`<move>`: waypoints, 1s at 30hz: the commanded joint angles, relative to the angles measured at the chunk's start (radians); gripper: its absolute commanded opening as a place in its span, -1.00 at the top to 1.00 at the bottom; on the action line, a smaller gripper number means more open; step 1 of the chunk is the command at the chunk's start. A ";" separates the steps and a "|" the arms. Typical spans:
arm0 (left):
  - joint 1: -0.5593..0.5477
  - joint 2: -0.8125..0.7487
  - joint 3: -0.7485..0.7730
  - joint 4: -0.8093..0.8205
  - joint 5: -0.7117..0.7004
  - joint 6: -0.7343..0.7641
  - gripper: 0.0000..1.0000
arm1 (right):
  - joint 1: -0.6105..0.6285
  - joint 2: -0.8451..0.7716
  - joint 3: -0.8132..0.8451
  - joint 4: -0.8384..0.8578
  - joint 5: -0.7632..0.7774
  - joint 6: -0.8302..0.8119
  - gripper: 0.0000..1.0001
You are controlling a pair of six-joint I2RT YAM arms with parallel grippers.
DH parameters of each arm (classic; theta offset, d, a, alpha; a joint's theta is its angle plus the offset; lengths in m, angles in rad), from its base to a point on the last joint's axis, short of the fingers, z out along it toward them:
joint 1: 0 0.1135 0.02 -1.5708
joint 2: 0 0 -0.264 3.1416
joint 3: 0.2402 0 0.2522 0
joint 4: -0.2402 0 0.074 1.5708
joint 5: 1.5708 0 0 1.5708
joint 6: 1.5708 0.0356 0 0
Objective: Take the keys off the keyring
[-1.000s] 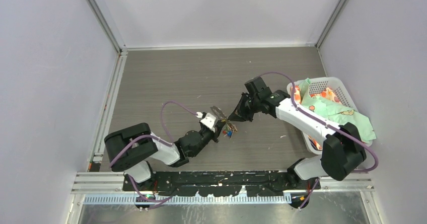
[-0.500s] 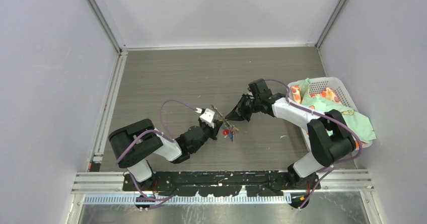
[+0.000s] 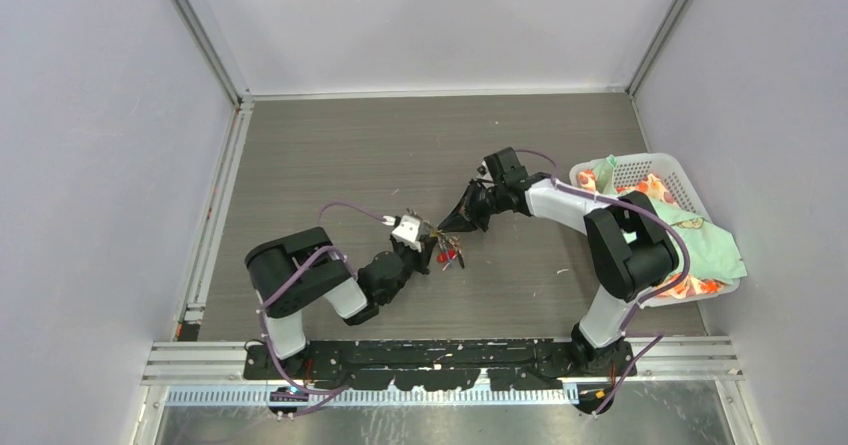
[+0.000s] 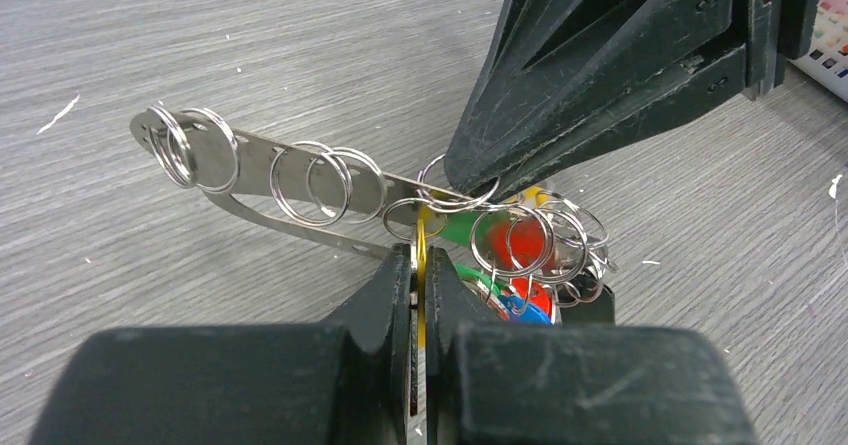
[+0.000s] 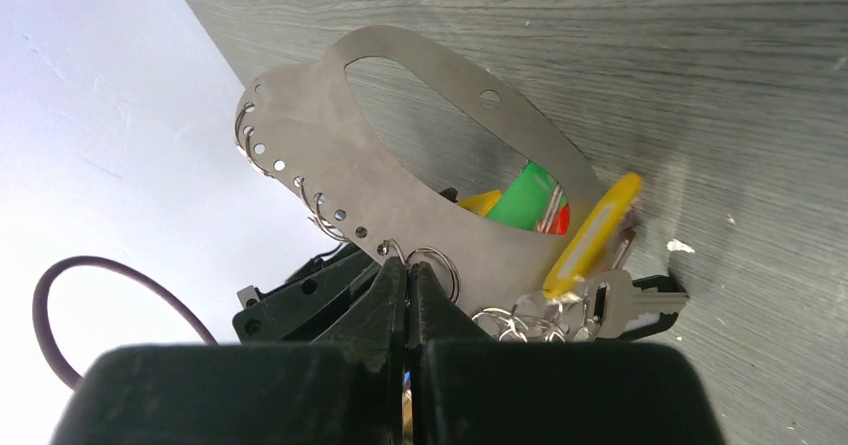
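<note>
Keyring, flat silvery plate, a yellow-headed key on it pinched by left gripper, right gripper clamped on wire split ring

The keyring is plain silvery-grey, and its keys have red, green, yellow and blue heads. The left pincer and right pincer are scuffed black. The counter is grey wood-grain. The white basket holds green-and-orange patterned cloth.
</note>
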 commanded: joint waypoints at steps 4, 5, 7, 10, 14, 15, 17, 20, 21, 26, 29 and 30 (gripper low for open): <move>-0.007 0.055 -0.051 0.066 -0.007 -0.007 1.00 | -0.009 0.035 0.085 -0.114 0.000 -0.123 0.99; -0.008 0.046 -0.050 0.066 -0.002 0.004 0.99 | -0.014 0.028 0.099 -0.144 0.011 -0.143 0.99; -0.012 0.027 -0.050 0.064 0.007 0.018 0.99 | -0.025 0.009 0.113 -0.182 0.020 -0.171 0.99; -0.023 -0.017 -0.046 0.015 0.020 0.026 0.99 | -0.035 -0.032 0.130 -0.243 0.017 -0.219 0.99; -0.064 -0.100 -0.045 -0.106 -0.005 0.038 0.99 | -0.035 -0.084 0.140 -0.305 0.015 -0.284 0.99; -0.071 -0.125 -0.043 -0.146 -0.008 0.038 0.99 | -0.035 -0.093 0.140 -0.317 0.008 -0.290 0.98; -0.086 -0.157 -0.036 -0.205 -0.022 0.041 0.99 | -0.034 -0.111 0.135 -0.324 -0.014 -0.295 0.99; -0.105 -0.196 -0.024 -0.277 -0.044 0.041 1.00 | -0.029 -0.139 0.124 -0.348 -0.051 -0.299 0.98; -0.111 -0.208 -0.019 -0.298 -0.053 0.041 0.99 | -0.027 -0.152 0.118 -0.357 -0.053 -0.298 0.98; -0.141 -0.288 0.020 -0.444 -0.107 0.051 1.00 | -0.025 -0.212 0.064 -0.382 -0.091 -0.281 0.99; -0.153 -0.367 0.061 -0.588 -0.125 0.051 0.99 | -0.022 -0.238 0.033 -0.367 -0.140 -0.260 0.98; -0.156 -0.408 0.076 -0.650 -0.128 0.049 0.99 | -0.023 -0.239 0.024 -0.358 -0.159 -0.252 0.98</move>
